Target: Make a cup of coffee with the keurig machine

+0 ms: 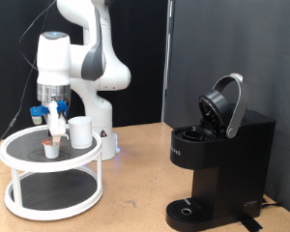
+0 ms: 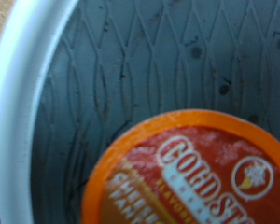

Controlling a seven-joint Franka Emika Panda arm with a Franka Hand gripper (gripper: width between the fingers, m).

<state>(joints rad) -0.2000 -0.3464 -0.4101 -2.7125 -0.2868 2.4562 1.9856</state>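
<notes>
Black curtain backing is seen behind a brown wooden desk (image 1: 135,164) on which the work is laid out. A white two-tier round rotating tray with dark ribbed mat surfaces (image 1: 19,150) is placed at the exterior view's left, and the tall boxy black keurig machine (image 1: 222,164) is placed at the exterior view's right, well apart from the tray. The machine's hinged rounded lid (image 1: 224,104) is seen raised, tilted back, so that the chamber beneath is exposed. The small plain white ceramic cup (image 1: 81,131) is located upright on the tray's upper tier, just beside the hand. The white Franka arm (image 1: 92,53) is positioned behind the tray, with its hand (image 1: 54,130) lowered vertically over the upper tier. A small orange-topped coffee pod (image 1: 51,147) is seen directly below the fingertips, resting on the mat. In the wrist view the pod's orange-rimmed foil lid with printed lettering (image 2: 191,173) is seen close up at the lower right, lying on the dark diamond-patterned mat beside the tray's white rim (image 2: 23,84). Whether the hand is open or closed cannot be determined, and contact with the pod cannot be confirmed.
</notes>
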